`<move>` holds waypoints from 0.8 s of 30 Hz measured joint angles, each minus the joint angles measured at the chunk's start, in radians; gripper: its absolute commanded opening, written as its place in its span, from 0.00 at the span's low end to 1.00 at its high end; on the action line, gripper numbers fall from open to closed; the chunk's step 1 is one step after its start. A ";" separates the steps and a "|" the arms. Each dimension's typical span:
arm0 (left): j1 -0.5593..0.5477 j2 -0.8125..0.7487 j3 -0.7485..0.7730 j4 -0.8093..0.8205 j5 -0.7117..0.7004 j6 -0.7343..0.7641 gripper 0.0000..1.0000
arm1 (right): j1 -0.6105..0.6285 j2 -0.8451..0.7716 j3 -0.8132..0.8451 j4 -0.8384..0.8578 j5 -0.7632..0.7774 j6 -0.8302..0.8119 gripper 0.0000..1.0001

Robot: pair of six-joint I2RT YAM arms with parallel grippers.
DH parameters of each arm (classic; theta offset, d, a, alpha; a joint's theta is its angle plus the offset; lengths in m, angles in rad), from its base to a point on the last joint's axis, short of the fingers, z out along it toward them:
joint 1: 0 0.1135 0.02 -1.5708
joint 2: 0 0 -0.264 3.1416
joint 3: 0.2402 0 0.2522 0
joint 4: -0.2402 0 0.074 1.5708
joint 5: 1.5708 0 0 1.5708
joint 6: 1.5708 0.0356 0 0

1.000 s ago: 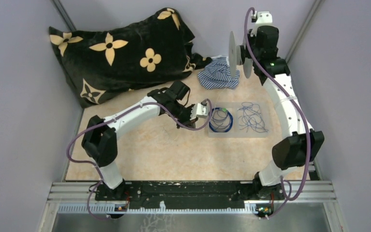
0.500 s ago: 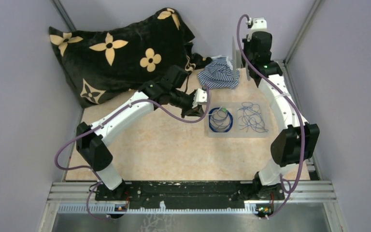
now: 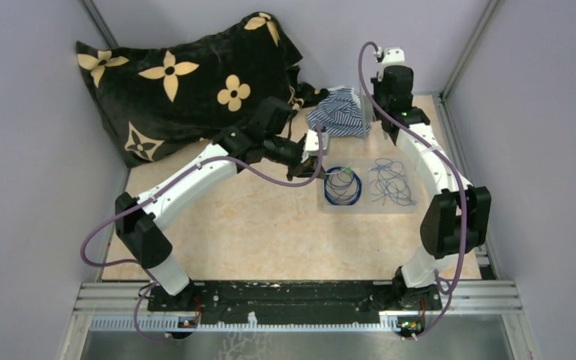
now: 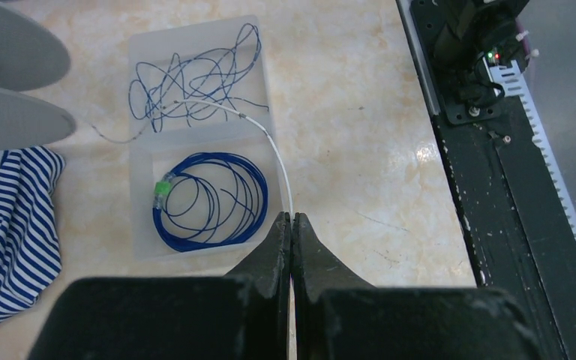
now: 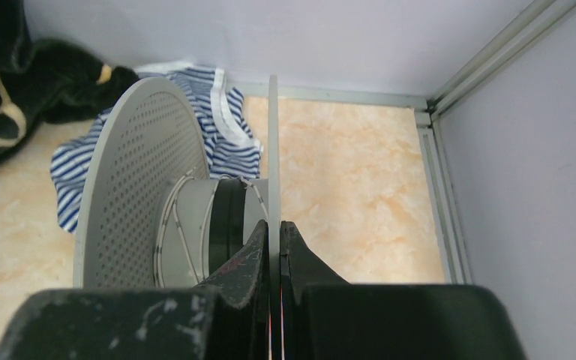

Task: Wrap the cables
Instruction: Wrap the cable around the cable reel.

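Nearest to us, a black metal rail runs along the table's front edge. Both arm bases are bolted to it, one at the left and one at the right. Beyond it stretches a beige marbled tabletop.

Toward the right of the tabletop sits a clear shallow plastic tray with two compartments side by side. The cables lie in this tray. In the compartment on the robot's left we find a dark blue coil, a neat ring of several turns with a small green bit on its rim. In the compartment on the right lies a loose tangle of very thin dark blue wire, scribbled in overlapping loops.

The left gripper hangs over the tabletop just beside the coil's compartment. Its jaws are pressed together, pinching the end of a thin whitish wire. From the fingertips this wire arcs over the tray and on toward the right gripper's spool.

Farther back, a blue-and-white striped cloth lies crumpled on the tabletop, just beyond the tray. Next to it, near the far right corner, the right gripper holds a pale translucent round spool. Its jaws are clamped on the thin rim of one flange, which we see edge-on. The other flange is dotted with small holes.

At the very back, on the left, a black plush cushion printed with yellow flowers rests against the rear wall.
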 measured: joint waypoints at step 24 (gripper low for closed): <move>0.097 0.077 0.328 0.272 -0.153 -0.452 0.00 | 0.003 -0.275 -0.254 -0.044 -0.229 -0.040 0.00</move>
